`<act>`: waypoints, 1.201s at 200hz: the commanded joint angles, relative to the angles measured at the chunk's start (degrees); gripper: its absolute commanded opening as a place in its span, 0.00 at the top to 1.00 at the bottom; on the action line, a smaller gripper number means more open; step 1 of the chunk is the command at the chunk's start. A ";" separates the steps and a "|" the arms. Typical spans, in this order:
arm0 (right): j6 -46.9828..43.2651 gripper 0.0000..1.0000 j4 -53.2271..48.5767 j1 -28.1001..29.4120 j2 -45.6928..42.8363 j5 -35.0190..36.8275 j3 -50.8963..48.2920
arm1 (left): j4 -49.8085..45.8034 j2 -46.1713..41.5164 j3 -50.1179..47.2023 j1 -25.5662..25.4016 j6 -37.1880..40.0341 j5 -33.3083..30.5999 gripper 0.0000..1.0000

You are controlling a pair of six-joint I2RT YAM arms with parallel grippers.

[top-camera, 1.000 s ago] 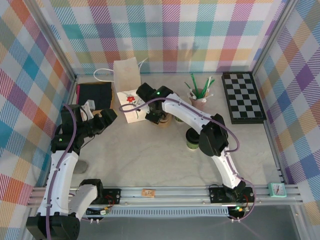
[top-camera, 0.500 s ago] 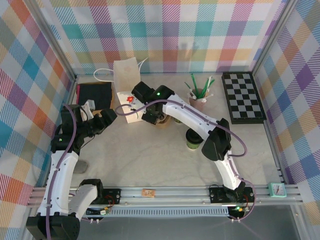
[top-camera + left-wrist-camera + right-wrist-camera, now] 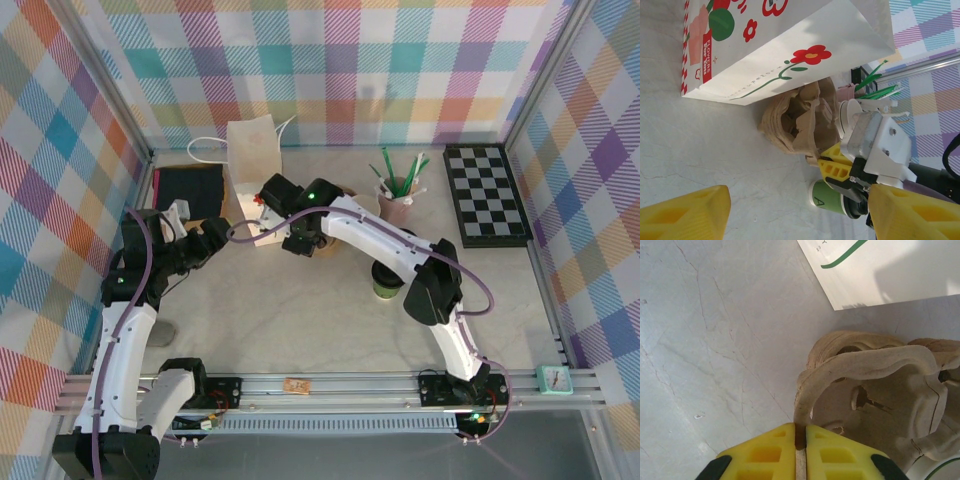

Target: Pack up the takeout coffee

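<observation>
The takeout coffee, a green cup with a black lid, stands on the table right of centre, and the left wrist view shows it just past the right arm's fingers. My right gripper is shut on the rim of a brown pulp cup carrier, its yellow fingers pinching the thin edge. The carrier sits beside a white flowered paper bag. My left gripper hovers at the left, open and holding nothing.
The flowered bag stands upright at the back. A cup of green straws and a checkerboard are at the back right. A black pad lies at the back left.
My right gripper has shifted left toward the flowered bag, keeping hold of the carrier's rim. The left arm has stayed still.
</observation>
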 commanded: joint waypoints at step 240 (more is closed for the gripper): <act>-2.56 0.41 0.27 -11.30 -1.06 -8.29 5.44 | -0.43 -0.52 3.23 0.72 0.64 0.95 0.27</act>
